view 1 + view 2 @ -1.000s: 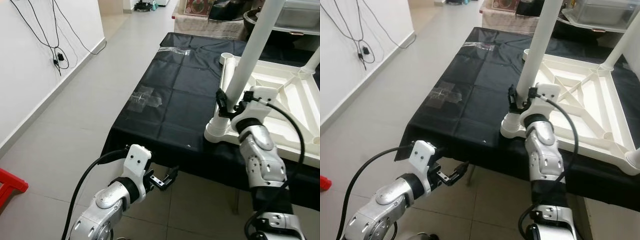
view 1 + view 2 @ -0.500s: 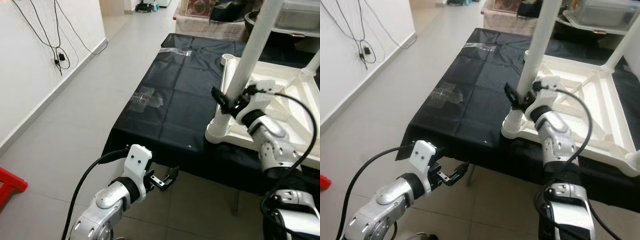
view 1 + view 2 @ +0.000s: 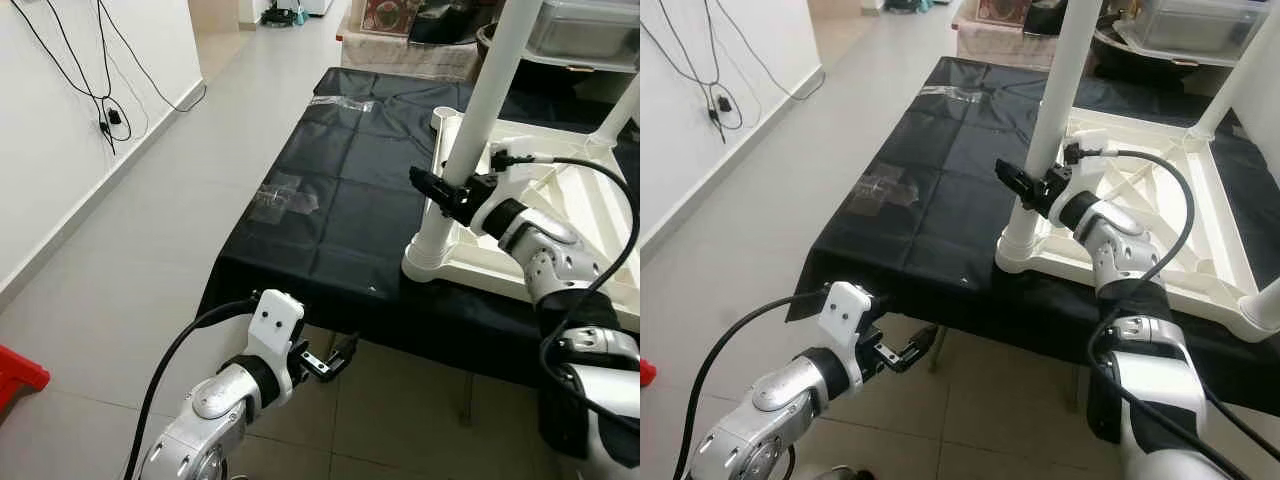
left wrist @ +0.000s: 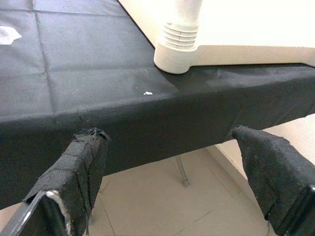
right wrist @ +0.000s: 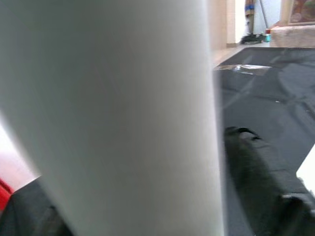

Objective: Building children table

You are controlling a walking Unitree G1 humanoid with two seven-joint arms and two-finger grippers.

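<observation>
A white plastic children's table (image 3: 1200, 290) lies upside down on a black cloth. One white leg (image 3: 478, 110) stands upright in the near left corner socket (image 3: 428, 255). My right gripper (image 3: 435, 185) is shut on this leg just above the socket, its fingers pointing left. In the right wrist view the leg (image 5: 123, 113) is close up, with a black finger (image 5: 253, 167) beside it. A second leg (image 3: 1240, 70) rises at the far right corner. My left gripper (image 3: 335, 358) hangs open below the table's front edge, with nothing between its fingers (image 4: 83, 162).
The table's left rim (image 3: 447, 125) lies on the cloth behind the held leg. Clear tape patches (image 3: 285, 195) stick to the cloth on the left. Cables (image 3: 105, 110) hang on the left wall; a red object (image 3: 15, 370) sits on the tiled floor. Boxes stand behind the table.
My right wrist has turned around the leg and the forearm has swung out to the right; its fingers now point left. The left arm has stayed still. The view shifted slightly.
</observation>
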